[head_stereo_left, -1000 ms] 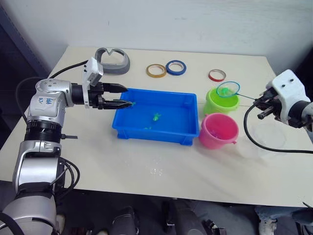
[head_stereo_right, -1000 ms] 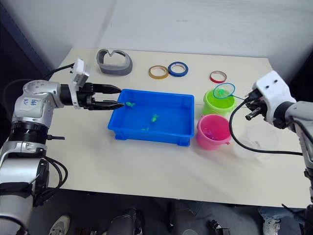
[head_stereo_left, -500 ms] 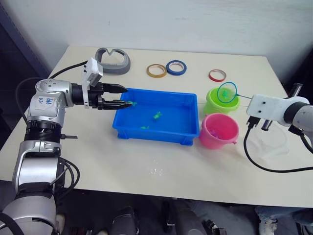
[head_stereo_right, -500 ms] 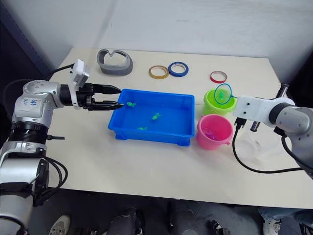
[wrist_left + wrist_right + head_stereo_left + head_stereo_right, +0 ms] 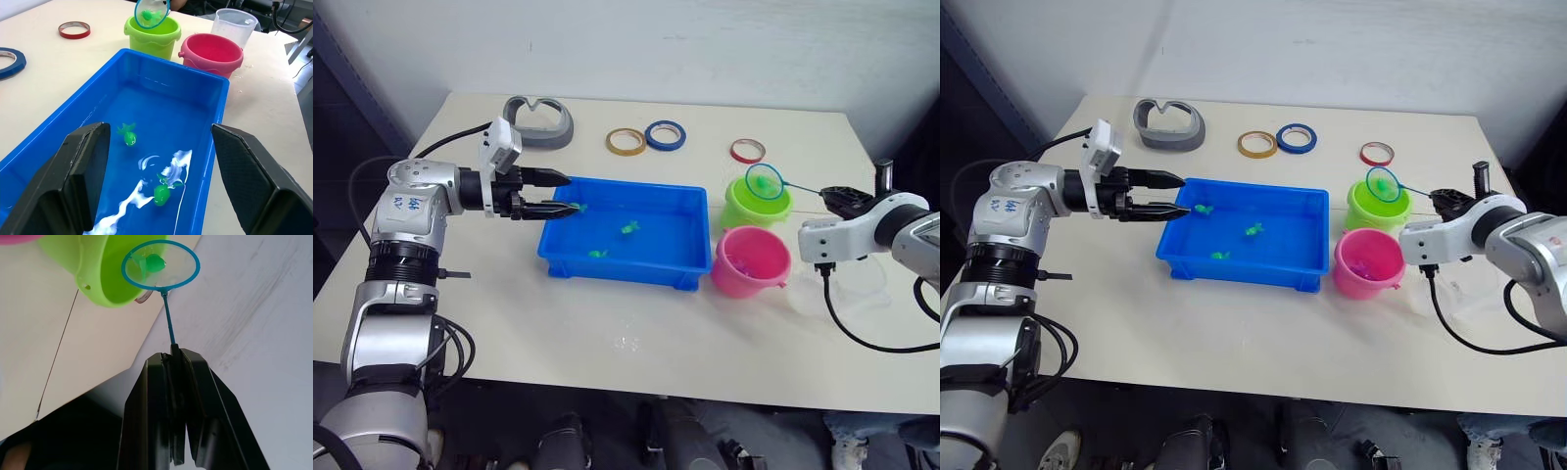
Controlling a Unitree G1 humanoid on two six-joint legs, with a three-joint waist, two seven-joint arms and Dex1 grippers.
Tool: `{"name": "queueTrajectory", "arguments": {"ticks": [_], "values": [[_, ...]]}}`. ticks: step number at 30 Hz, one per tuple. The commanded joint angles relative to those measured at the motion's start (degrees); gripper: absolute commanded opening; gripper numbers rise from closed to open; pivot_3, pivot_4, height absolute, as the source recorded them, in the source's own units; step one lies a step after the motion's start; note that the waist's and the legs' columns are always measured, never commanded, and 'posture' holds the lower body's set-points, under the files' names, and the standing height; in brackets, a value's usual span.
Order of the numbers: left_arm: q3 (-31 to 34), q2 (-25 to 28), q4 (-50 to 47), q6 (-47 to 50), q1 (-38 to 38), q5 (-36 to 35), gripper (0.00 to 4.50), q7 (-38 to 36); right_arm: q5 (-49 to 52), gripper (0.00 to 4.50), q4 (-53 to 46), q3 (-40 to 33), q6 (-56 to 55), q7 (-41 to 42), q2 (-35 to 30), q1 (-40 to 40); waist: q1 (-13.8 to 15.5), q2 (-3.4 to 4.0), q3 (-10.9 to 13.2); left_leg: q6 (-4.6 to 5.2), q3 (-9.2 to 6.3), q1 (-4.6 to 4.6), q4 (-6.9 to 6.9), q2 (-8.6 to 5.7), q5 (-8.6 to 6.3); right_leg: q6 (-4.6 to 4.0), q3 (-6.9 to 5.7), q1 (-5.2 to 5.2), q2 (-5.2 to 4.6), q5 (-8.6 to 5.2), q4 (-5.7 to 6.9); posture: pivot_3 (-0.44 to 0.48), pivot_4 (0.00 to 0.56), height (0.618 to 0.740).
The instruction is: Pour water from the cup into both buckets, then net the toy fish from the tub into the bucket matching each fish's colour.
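The blue tub [image 5: 625, 266] holds water and three small green toy fish [image 5: 128, 136]. My left gripper [image 5: 554, 194] hovers open at the tub's left rim, nothing between its fingers [image 5: 82, 172]. My right gripper [image 5: 173, 357] is shut on the thin handle of the net [image 5: 765, 181]. The net's light-blue hoop, with one green fish [image 5: 154, 262] in it, hangs over the lime green bucket [image 5: 756, 206]. In front of it stands the pink bucket [image 5: 751, 260]. The clear cup [image 5: 235, 25] stands to the right of the buckets, below my right arm.
At the back of the table lie a yellow tape ring [image 5: 626, 141], a blue one [image 5: 665, 135], a red one [image 5: 747, 150], and a grey curved object [image 5: 539, 122]. Water drops [image 5: 626, 343] lie on the table in front of the tub.
My right wrist has turned and risen slightly, tilting the net while its hoop stays over the green bucket. The fish in the tub have drifted a little. The left arm has not moved.
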Motion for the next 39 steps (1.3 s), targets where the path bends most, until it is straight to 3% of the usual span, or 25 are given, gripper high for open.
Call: {"name": "queueTrajectory", "arguments": {"ticks": [1,13,21,25,30,34,39], "values": [[0.5,0.1,-0.3,-0.8,-1.2,0.1,3.60,-0.4,-3.6,0.00,0.0,-2.7,-2.5,-1.2,-1.1,0.0,0.0,0.00,0.0,0.00,0.00,0.00,0.01,0.00,0.00,0.00,0.00,0.00,0.00,0.00,0.01,0.000,0.150,0.693],[0.4,0.2,-0.6,-0.6,-1.2,0.2,3.60,-0.6,-13.0,0.00,0.7,-4.2,-9.1,-4.4,-2.2,1.4,-0.1,0.00,0.0,0.00,0.03,0.03,0.11,0.00,0.00,0.00,0.02,0.00,0.00,0.00,0.15,0.000,0.150,0.693],[0.5,0.7,-0.8,-0.5,-0.7,0.2,3.60,-0.5,-11.1,0.00,-0.1,-6.1,-7.7,-0.9,0.8,0.4,-0.1,0.00,0.0,-0.02,0.06,0.06,0.17,0.00,0.01,0.00,0.05,0.00,0.01,0.00,0.25,0.000,0.150,0.693],[0.9,1.0,-1.1,-0.3,-0.3,0.2,3.60,0.0,-3.3,0.00,-2.0,-9.9,1.4,6.7,6.0,-3.2,-0.2,0.01,0.0,-0.02,0.11,0.08,0.24,-0.02,0.01,0.00,0.11,-0.02,0.02,0.00,0.35,0.000,0.150,0.693],[1.1,3.0,-1.1,-0.2,0.4,0.9,3.60,0.5,6.8,0.00,-4.4,-10.7,13.9,15.6,13.6,-13.7,-0.4,0.01,0.0,-0.06,0.11,0.16,0.26,-0.01,0.03,-0.01,0.11,-0.02,0.02,0.00,0.47,0.000,0.150,0.693],[1.6,5.2,-0.9,-0.8,1.2,1.7,3.60,1.0,13.8,0.00,-7.6,-8.1,26.6,21.6,21.5,-20.0,-0.4,0.01,0.0,-0.09,0.10,0.19,0.26,0.03,0.04,-0.02,0.11,-0.01,0.05,-0.01,0.51,0.000,0.150,0.693],[2.2,6.5,-4.1,0.7,3.8,1.0,3.60,1.4,16.0,0.00,-11.7,-1.9,35.5,24.7,26.6,-18.7,0.0,0.01,0.0,-0.07,0.06,0.16,0.23,0.01,0.03,-0.04,0.07,-0.02,-0.01,-0.01,0.49,0.000,0.150,0.693]]}}
